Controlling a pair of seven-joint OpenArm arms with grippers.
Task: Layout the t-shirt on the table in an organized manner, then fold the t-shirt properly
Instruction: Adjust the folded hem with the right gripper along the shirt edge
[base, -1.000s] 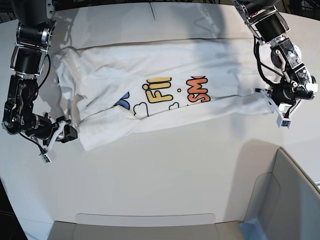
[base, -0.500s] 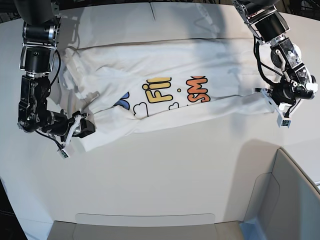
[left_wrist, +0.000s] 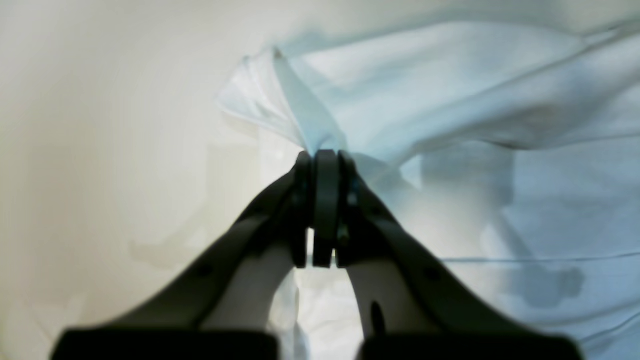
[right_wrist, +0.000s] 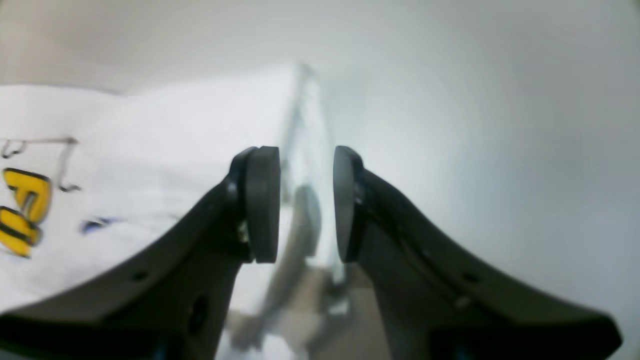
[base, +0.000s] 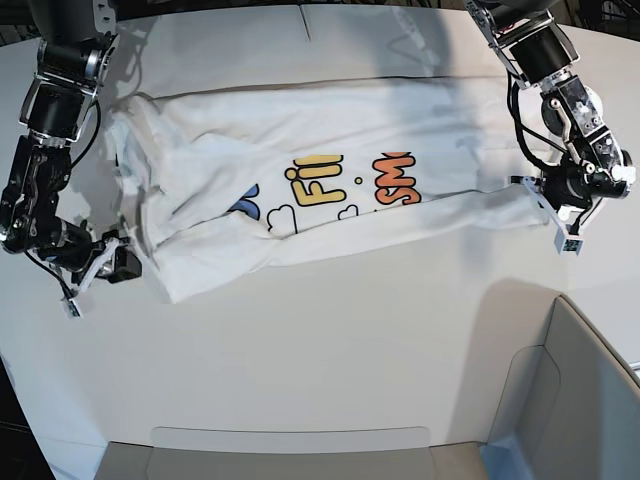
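Bin wall: I see a grey-white bin wall (base: 560, 390) at the near corner of the base view, on the side of my left arm, apart from the cloth.

Table: I read the table (base: 330, 350) as a plain white top; its near half is bare, its far edge curves behind the cloth.

Right gripper: my right gripper (base: 88, 277) sits low at the near corner of the cloth, on the base view's left. In the right wrist view, right gripper (right_wrist: 305, 205) has its jaws standing apart, and the pads (right_wrist: 262, 200) show a clear gap. A blurred fold of cloth edge runs through that gap; I cannot tell whether either pad touches it. Nothing is clamped.

T-shirt: the t-shirt (base: 330, 175) lies spread sideways across the middle of the table, rumpled, with the near edge slanting. The yellow and orange print faces up near the centre; a blue patch shows partly under a fold. In the right wrist view, the t-shirt (right_wrist: 125, 165) shows yellow letters at the left.

Left gripper: my left gripper (base: 548, 205) is at the cloth's end on the base view's right. In the left wrist view, left gripper (left_wrist: 322, 160) has its jaws pressed together, pinching a bunched corner of the t-shirt (left_wrist: 450, 100), which fans out beyond the tips.
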